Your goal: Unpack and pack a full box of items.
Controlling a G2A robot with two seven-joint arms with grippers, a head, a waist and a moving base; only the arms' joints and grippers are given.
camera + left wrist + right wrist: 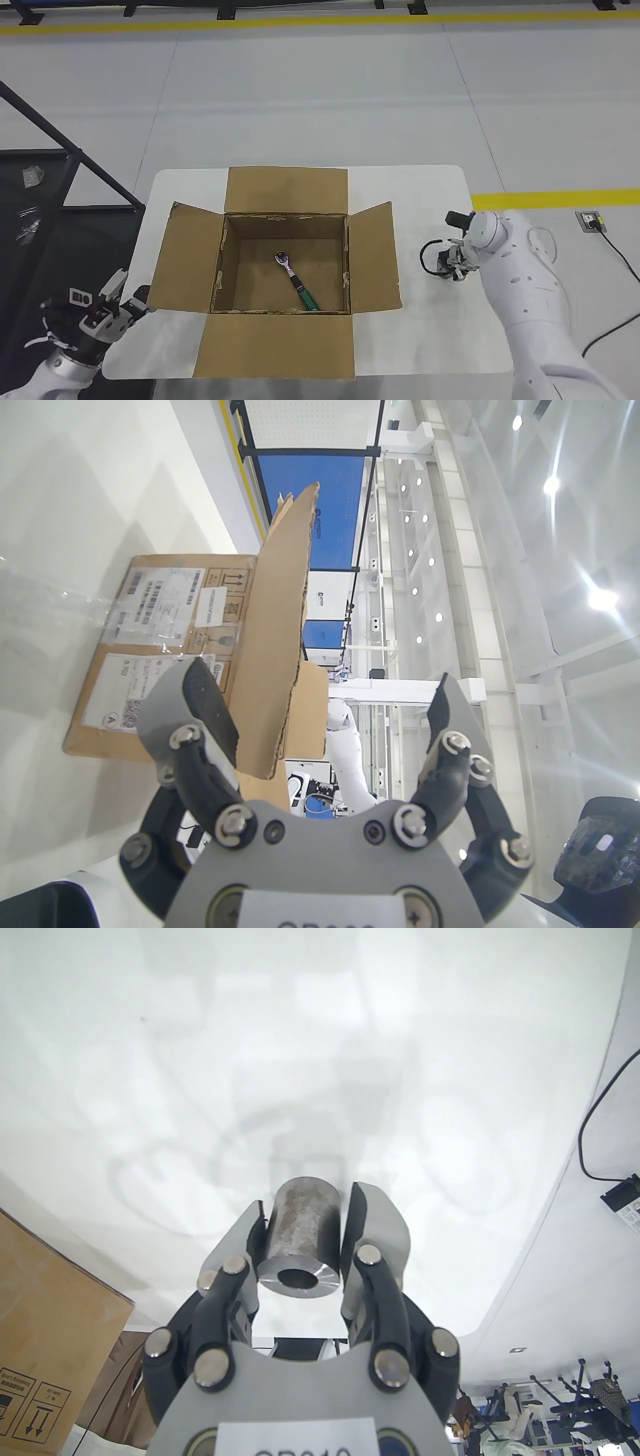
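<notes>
**Top view.** One box (287, 345) open on bench (430, 190), four flaps spread. One wrench (296, 281) on box floor, long axis diagonal. Right jaws hang over bare bench just beside box and are nearer to wrench; left jaws hang off bench corner.

**Left wrist view.** Left jaws spread, empty. Box ahead of them, one flap (280, 625) edge-on in front.

**Right wrist view.** Right jaws closing around one metal cylinder (302, 1233), axis along fingers, bored end toward wrist. Bench ahead of jaws, box off to one side; set-down probably turns on that sideways offset.

left gripper (322, 680): fingers (207, 705) spread | right gripper (307, 1203): fingers (370, 1223) closing around metal cylinder (300, 1233)
</notes>
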